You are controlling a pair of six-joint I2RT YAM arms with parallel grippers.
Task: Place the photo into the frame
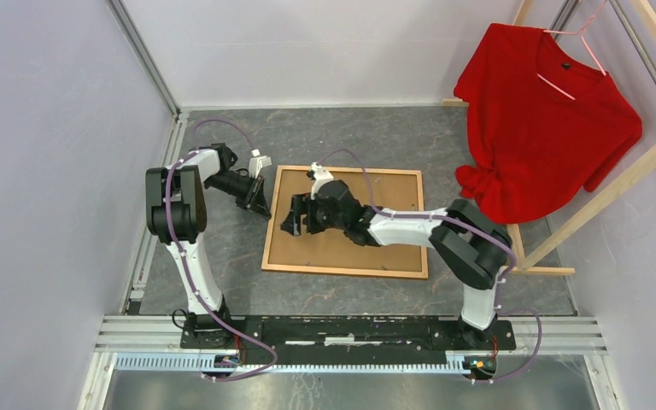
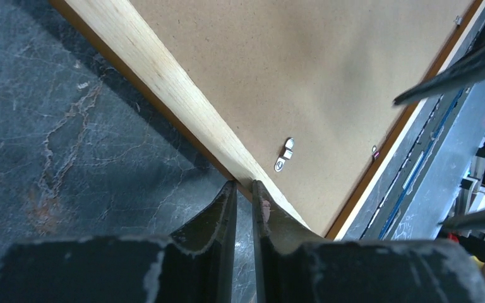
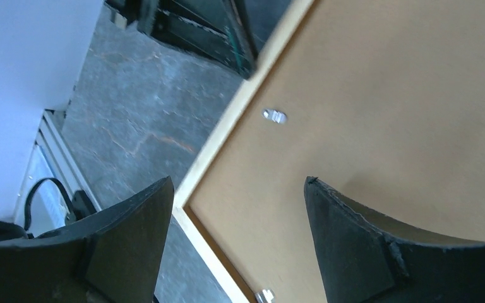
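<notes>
1. The frame (image 1: 342, 272) is laid face-down, backing board (image 1: 397, 188) seated inside; the photo is not seen.
2. Left gripper (image 2: 247, 186) is nearly clenched, empty, at the rail; right gripper (image 3: 238, 183) is held spread above the board.
3. The rail is best steadied while tabs (image 2: 284, 154) are turned singly.

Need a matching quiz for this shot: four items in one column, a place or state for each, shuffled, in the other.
1. left gripper
2. right gripper
3. red shirt
4. backing board

A. hangs on the rack, far right
B. lies inside the frame
C. open, above the board
D. at the frame's left edge

Pairs: 1-D, 2-C, 3-A, 4-B
</notes>
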